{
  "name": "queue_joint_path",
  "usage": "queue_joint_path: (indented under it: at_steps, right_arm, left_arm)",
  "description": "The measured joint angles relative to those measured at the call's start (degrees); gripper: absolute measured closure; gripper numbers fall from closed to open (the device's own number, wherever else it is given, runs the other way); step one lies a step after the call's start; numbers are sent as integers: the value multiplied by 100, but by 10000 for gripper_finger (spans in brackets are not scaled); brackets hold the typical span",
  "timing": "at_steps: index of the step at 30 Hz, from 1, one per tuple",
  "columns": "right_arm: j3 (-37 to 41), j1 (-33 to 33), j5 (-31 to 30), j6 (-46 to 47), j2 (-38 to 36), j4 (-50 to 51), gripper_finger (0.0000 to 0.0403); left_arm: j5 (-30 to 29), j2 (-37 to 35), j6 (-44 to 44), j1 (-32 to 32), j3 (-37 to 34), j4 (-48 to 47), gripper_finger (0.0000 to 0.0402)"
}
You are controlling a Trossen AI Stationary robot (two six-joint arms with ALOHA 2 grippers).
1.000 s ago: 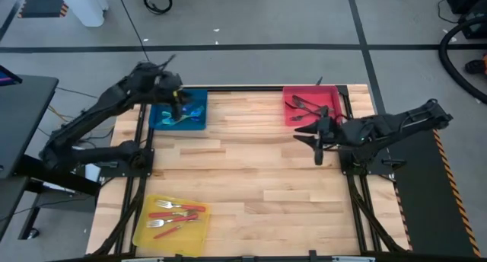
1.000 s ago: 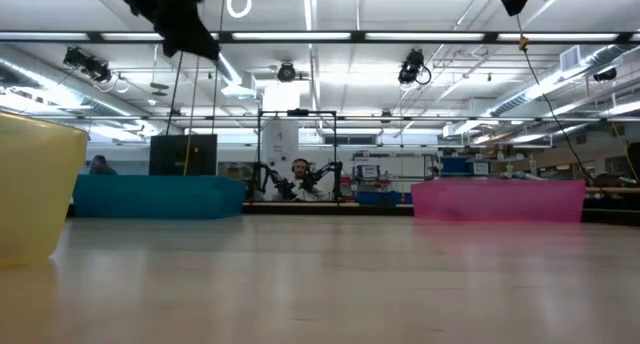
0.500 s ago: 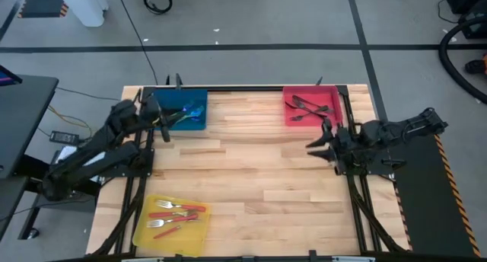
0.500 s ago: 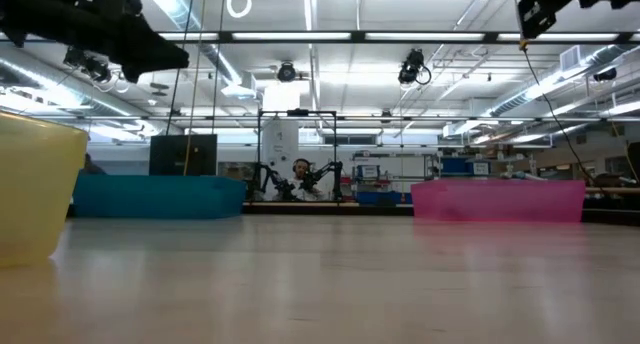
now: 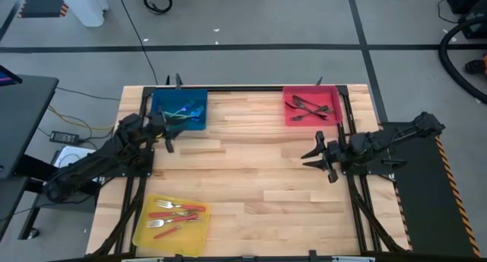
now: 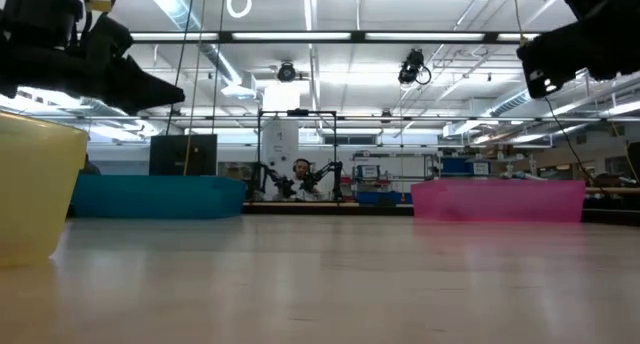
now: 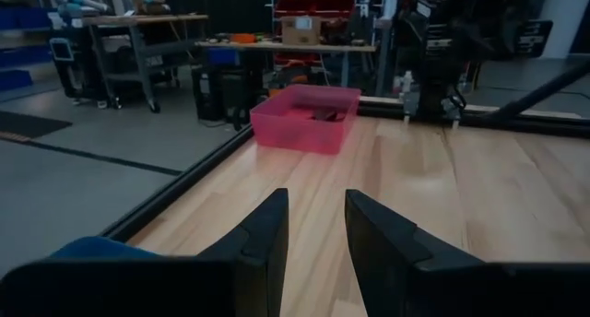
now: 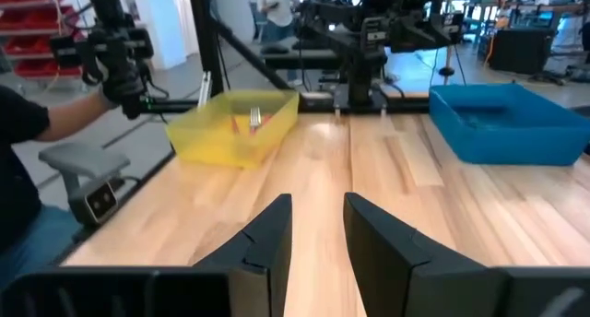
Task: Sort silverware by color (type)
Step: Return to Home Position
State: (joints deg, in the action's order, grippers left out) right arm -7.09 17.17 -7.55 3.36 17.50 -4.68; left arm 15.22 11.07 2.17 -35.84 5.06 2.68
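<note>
Pale wooden desk (image 5: 251, 178) seen from above, carrying three square trays: a yellow tray (image 5: 190, 238) at the picture's lower left, a blue tray (image 5: 196, 121) at the upper left and a red tray (image 5: 331, 94) at the upper right.

Red-handled forks (image 5: 173, 214) lie in the yellow tray, their long axes running roughly across the desk's width. Their silver heads seem to point toward the left edge. Iridescent pieces (image 5: 183, 111) lie in the blue tray. They blend into its colour, so their number and direction are hard to make out. Dark utensils (image 5: 304, 108) lie crossed at angles in the red tray.

From desk height the tray walls hide all the silverware. The yellow tray is cut off at that picture's edge, and both arms show only as dark shapes in the upper corners.

Left pincer (image 5: 169, 132) hangs at the blue tray's corner, facing across the desk. Its wrist camera shows its fingers a little apart with only bare wood between them. Right pincer (image 5: 313, 154) hangs over the desk's right side below the red tray, fingers likewise parted and holding nothing.

A person (image 8: 28, 160), cut off at the frame's edge, sits beside the desk.
</note>
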Motion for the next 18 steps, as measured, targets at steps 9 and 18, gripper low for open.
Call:
queue_joint_path:
  at_steps: [9,18]
  right_arm:
    - [371,0,434,-56,3,-121,294]
    - [649,0,476,-72,4,-137,294]
  left_arm:
    - [-7,16,222,188,-459,515,292]
    - [-9,13,629,277,-459,333,292]
